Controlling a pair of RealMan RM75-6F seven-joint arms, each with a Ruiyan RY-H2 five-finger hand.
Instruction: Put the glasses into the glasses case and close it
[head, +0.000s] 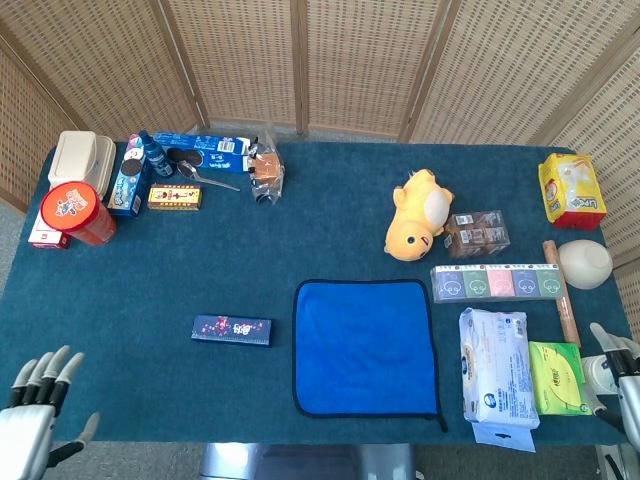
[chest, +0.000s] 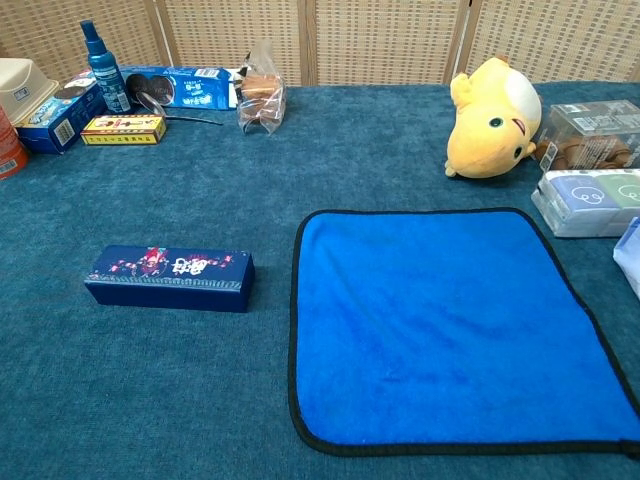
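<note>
Glasses case (head: 231, 330), closed, lying flat, long axis left-right

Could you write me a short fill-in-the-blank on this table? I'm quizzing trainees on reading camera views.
1. The dark blue case lies to the ___ of the blue cloth.
2. The case's lid is ___.
3. The left hand, near the table's front corner, holds ___.
4. The plush toy beyond the cloth is ___ in colour.

Missing words: left; closed; nothing; yellow
</note>
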